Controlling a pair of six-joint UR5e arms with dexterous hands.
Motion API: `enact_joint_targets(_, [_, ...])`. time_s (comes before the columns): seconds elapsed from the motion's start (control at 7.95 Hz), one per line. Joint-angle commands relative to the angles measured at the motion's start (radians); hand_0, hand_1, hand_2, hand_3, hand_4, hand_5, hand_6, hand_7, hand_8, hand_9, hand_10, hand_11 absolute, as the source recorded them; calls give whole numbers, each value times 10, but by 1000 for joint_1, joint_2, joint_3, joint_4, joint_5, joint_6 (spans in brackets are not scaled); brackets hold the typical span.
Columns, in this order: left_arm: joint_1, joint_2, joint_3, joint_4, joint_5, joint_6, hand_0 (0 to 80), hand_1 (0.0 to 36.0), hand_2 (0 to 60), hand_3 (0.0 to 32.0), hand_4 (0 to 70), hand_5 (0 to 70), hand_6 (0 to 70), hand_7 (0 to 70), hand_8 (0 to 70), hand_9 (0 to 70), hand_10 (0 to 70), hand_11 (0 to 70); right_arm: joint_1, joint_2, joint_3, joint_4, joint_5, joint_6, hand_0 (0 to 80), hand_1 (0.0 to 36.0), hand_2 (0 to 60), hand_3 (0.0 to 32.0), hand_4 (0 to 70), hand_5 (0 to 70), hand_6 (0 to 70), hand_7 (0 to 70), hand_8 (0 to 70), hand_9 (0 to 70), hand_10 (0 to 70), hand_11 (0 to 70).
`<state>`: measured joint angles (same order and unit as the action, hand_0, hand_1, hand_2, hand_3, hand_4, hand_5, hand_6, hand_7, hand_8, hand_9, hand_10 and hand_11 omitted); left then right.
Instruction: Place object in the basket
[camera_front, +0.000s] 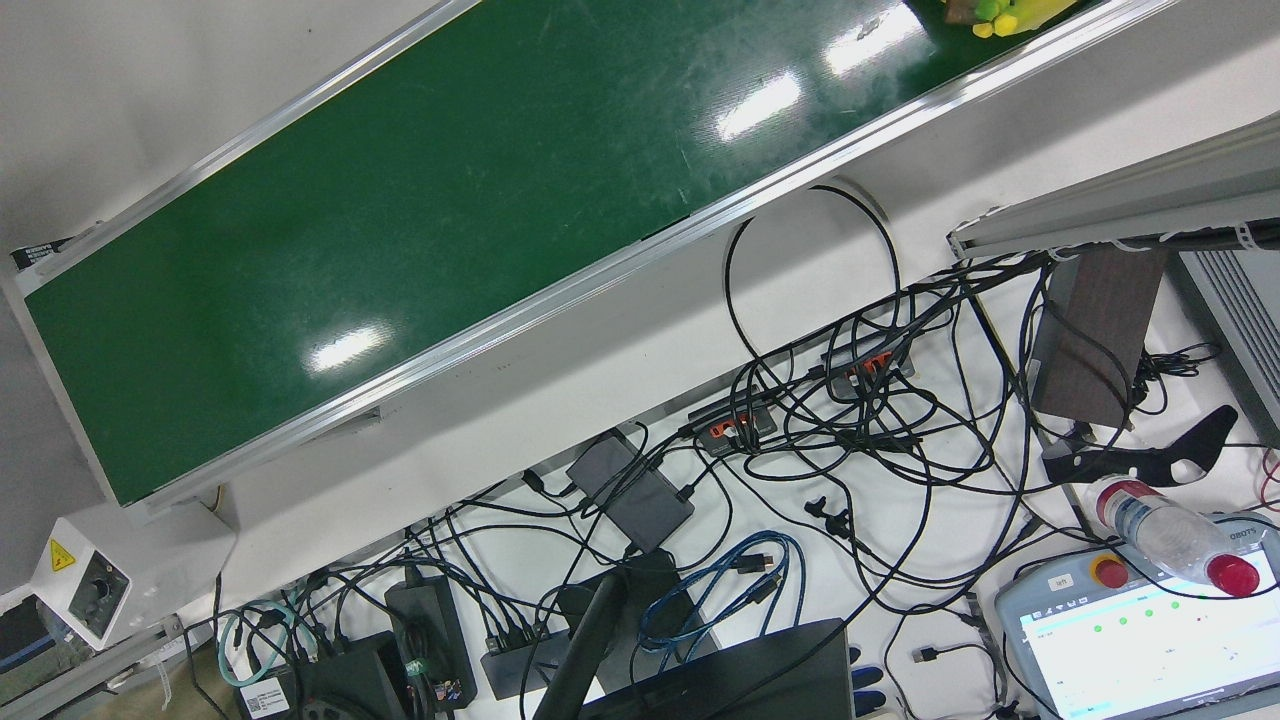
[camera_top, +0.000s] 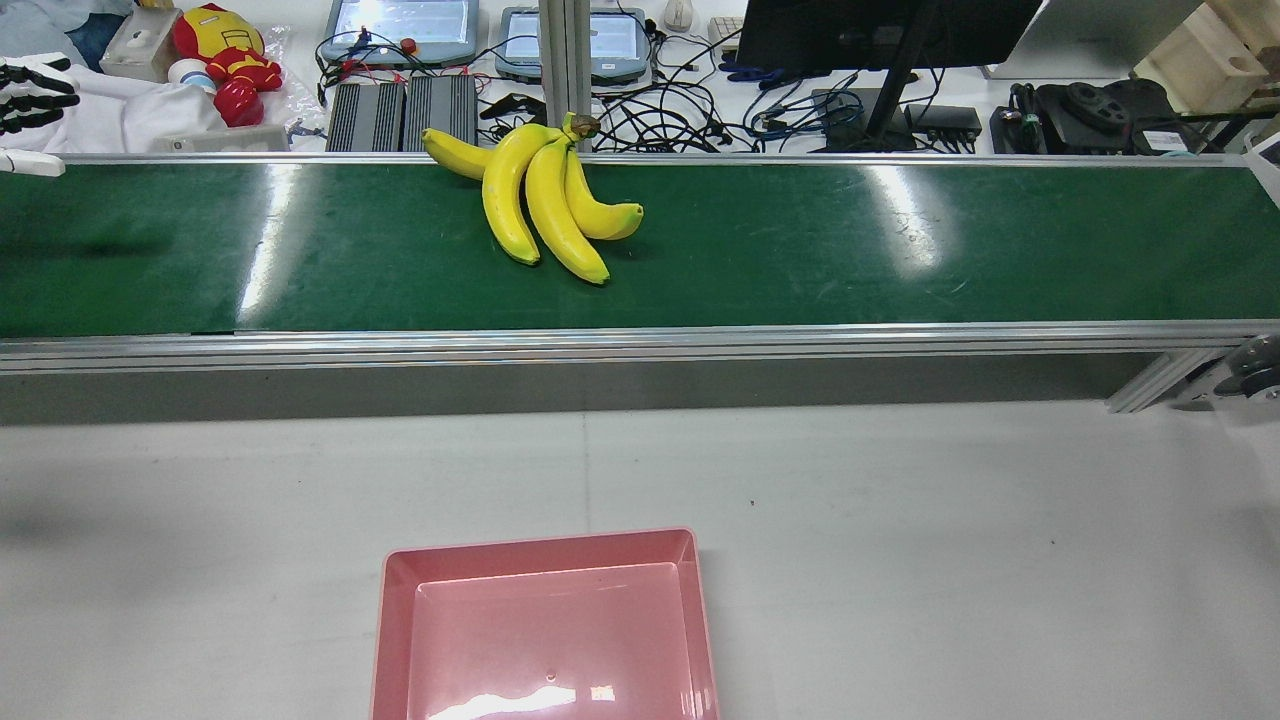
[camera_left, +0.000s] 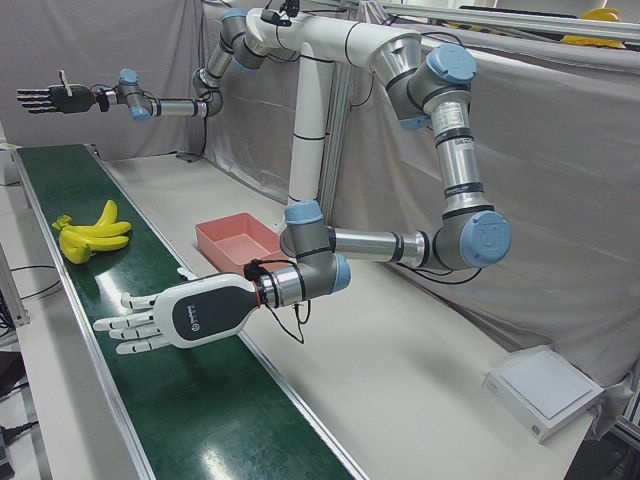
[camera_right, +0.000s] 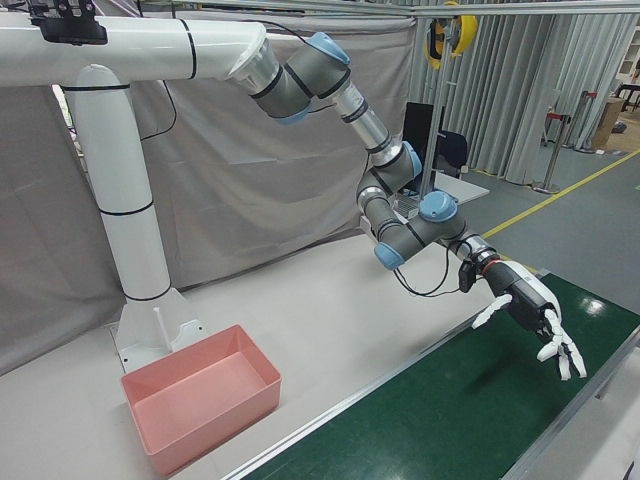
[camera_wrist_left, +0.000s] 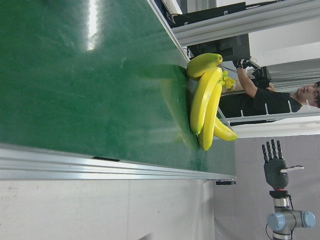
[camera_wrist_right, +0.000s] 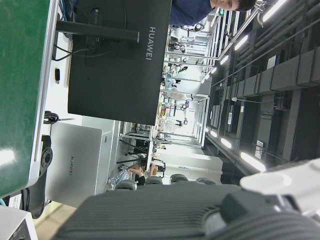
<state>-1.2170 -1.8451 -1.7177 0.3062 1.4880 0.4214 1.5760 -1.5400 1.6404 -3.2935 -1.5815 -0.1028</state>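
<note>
A bunch of yellow bananas (camera_top: 545, 200) lies on the green conveyor belt (camera_top: 900, 250), near its far rail; it also shows in the left-front view (camera_left: 90, 238), the left hand view (camera_wrist_left: 205, 100) and at the top edge of the front view (camera_front: 1010, 15). The pink basket (camera_top: 540, 545) stands empty on the white table, straight across the belt's near rail from the bananas (camera_left: 215, 243) (camera_right: 215, 420). My left hand (camera_left: 180, 315) hovers open, fingers spread, over the belt's left end (camera_top: 30, 90). My right hand (camera_right: 530, 310) hovers open over the belt's right end (camera_left: 50, 98) (camera_wrist_left: 274, 170).
Aluminium rails (camera_top: 640, 345) edge the belt. Beyond it the operators' bench holds a monitor (camera_top: 880, 30), tablets (camera_top: 400, 25), a toy figure (camera_top: 225, 60) and tangled cables (camera_front: 850, 430). The white pedestal (camera_right: 140, 230) stands behind the basket.
</note>
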Motion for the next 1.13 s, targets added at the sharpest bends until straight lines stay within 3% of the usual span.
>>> enact_joint_targets(0.0, [-1,-19,1,17,0,11,620,209,62,0,284,329,79,149,165,184,87,148,-1,0,1,0,0,0,0,0,0,0,0,0,0,0,0,0,0,0])
enact_joint_targets(0.38, [1,-22,1,19,0,11,616,208,74,0,292,336,84,152,172,189,89,149,1,0,1,0,0,0,0,0,0,0,0,0,0,0,0,0,0,0])
enact_joint_targets(0.63, [1,-39,1,33,0,54,617,211,83,0,296,333,85,154,170,193,91,153,-1,0,-1,0,0,0,0,0,0,0,0,0,0,0,0,0,0,0])
enact_joint_targets(1.01, [1,-94,-2,105,0,94,603,197,52,0,252,318,68,140,167,181,78,134,-1,0,-1,0,0,0,0,0,0,0,0,0,0,0,0,0,0,0])
